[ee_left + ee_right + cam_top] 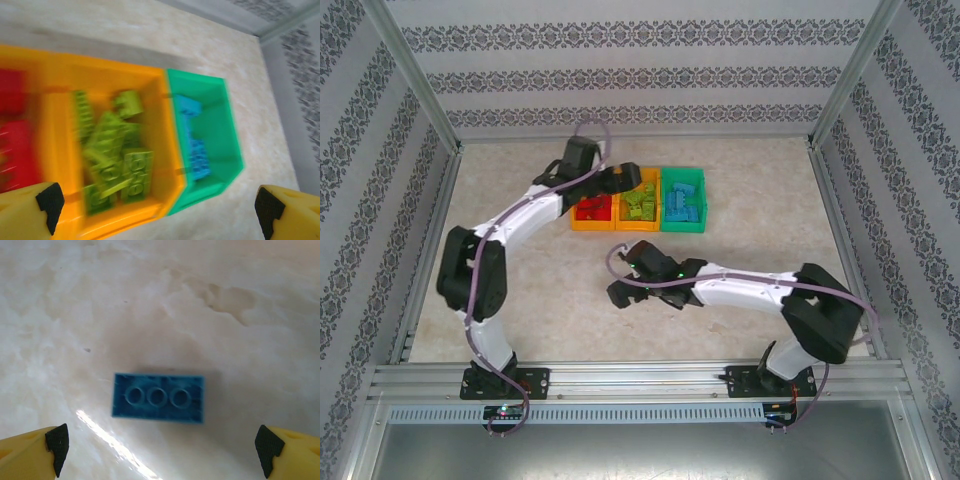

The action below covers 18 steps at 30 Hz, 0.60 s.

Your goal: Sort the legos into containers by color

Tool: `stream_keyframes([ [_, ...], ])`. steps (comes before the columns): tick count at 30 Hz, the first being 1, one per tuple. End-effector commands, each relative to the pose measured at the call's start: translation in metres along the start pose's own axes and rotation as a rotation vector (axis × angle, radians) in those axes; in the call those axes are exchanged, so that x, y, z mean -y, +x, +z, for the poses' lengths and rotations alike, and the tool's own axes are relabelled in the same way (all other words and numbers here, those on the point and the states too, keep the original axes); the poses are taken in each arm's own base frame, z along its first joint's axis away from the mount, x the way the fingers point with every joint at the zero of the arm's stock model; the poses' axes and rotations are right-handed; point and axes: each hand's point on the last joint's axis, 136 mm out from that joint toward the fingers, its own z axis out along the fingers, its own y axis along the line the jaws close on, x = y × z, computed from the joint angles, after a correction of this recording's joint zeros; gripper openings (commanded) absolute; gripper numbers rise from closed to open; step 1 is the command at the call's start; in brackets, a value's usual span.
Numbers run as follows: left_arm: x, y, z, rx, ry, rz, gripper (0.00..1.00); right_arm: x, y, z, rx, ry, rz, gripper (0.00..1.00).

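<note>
One light-blue brick [158,397] is still to be sorted. It lies on the table [225,300] underside up, three round tubes showing, directly beneath the right gripper [161,450], whose jaws stand wide and empty. Otherwise sorting appears nearly complete: red bricks [592,208] sit in the left orange bin [592,227], lime-green bricks [117,160] in the middle orange bin [165,140], and blue bricks [197,150] in the green bin [227,135]. The left gripper [159,207] hovers over the bins, jaws wide, holding nothing.

A robot lab test cell: aluminium frame [640,376] and patterned panels [620,75] enclose a marbled tabletop [770,240].
</note>
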Motion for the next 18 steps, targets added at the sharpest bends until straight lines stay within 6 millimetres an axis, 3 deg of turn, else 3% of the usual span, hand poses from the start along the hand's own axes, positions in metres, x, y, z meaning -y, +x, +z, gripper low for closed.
stream_keyframes([
  [1, -0.026, -0.016, -0.03, 0.135, -0.052, -0.035, 0.99, -0.003, 0.004, 0.014, -0.047, 0.043, -0.02, 0.98],
  [8, -0.07, 0.005, -0.078, 0.178, -0.186, -0.05, 1.0, -0.008, 0.019, 0.043, -0.149, 0.082, -0.067, 0.98],
  [18, -0.09, 0.025, -0.093, 0.187, -0.243, -0.06, 1.0, 0.0, 0.029, 0.058, -0.189, 0.148, -0.066, 0.97],
])
